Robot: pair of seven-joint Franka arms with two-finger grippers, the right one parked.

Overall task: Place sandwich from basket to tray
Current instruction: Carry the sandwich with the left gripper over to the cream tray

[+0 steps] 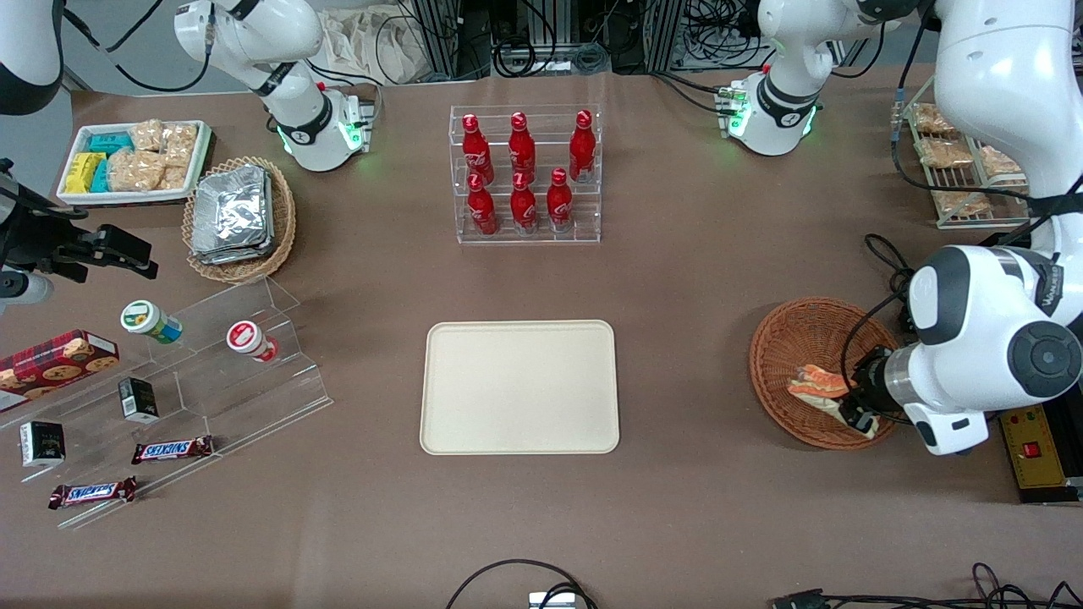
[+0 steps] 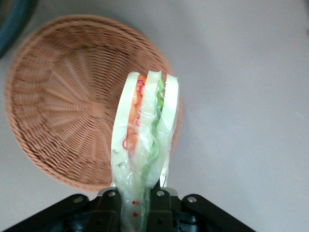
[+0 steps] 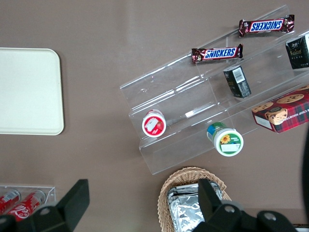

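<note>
My left gripper (image 1: 854, 404) hangs over the reddish-brown wicker basket (image 1: 783, 355) at the working arm's end of the table, shut on the clear-wrapped sandwich (image 1: 816, 387). In the left wrist view the sandwich (image 2: 145, 130) stands between the black fingers (image 2: 166, 205), its white bread and orange and green layers edge-on, lifted above the empty basket (image 2: 63, 96). The cream-beige tray (image 1: 519, 386) lies bare in the middle of the table; it also shows in the right wrist view as a tray (image 3: 29, 92).
A clear rack of red bottles (image 1: 526, 173) stands farther from the front camera than the tray. A wire rack of snack packs (image 1: 956, 161) is near the working arm. Toward the parked arm's end lie a tan basket with foil packs (image 1: 239, 218), a white snack tray (image 1: 134, 161) and an acrylic stand (image 1: 203, 381).
</note>
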